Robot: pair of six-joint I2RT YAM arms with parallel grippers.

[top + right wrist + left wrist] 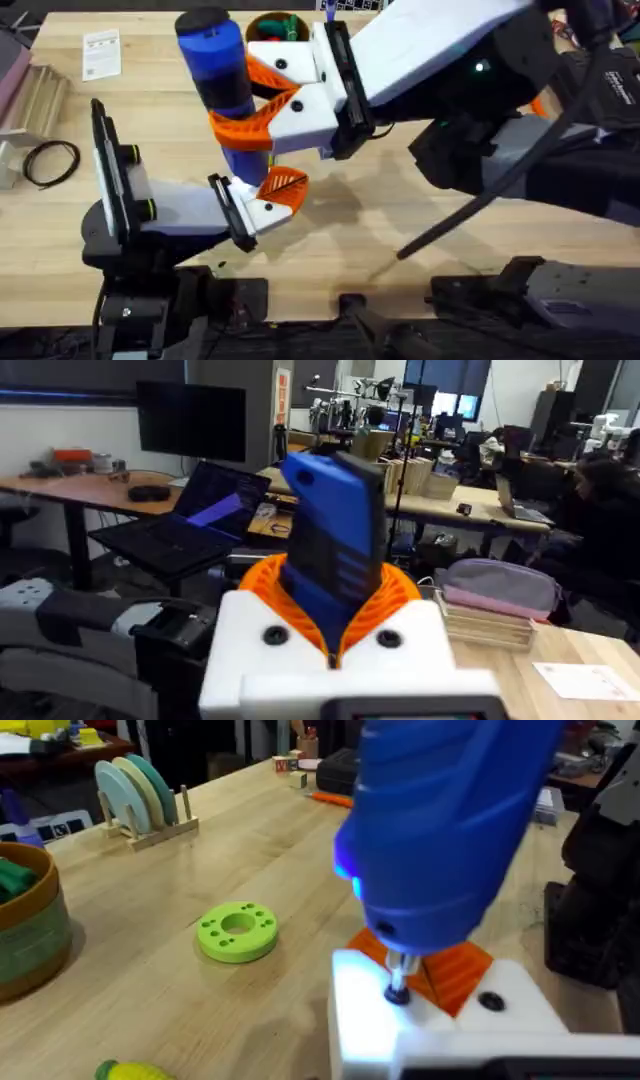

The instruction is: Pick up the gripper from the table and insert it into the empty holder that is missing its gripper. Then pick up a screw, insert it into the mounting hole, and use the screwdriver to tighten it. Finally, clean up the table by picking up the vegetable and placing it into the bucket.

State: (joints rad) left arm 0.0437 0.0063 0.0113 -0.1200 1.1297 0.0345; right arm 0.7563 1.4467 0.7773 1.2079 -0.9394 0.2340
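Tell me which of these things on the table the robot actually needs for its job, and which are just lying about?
Needed:
- fat blue electric screwdriver, gripped by the right gripper
- white blocky plastic holder with the orange wedge-shaped fingertip
- yellow toy vegetable
- round brown-rimmed bucket

Lying about:
- green round disc
- wooden rack of plates
- black cable coil
- white paper card

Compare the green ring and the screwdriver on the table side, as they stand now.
The green ring lies flat and free on the table; the screwdriver stands upright, clamped in the right gripper. The ring is small and holed; the screwdriver is fat, blue, its bit down on the white holder.
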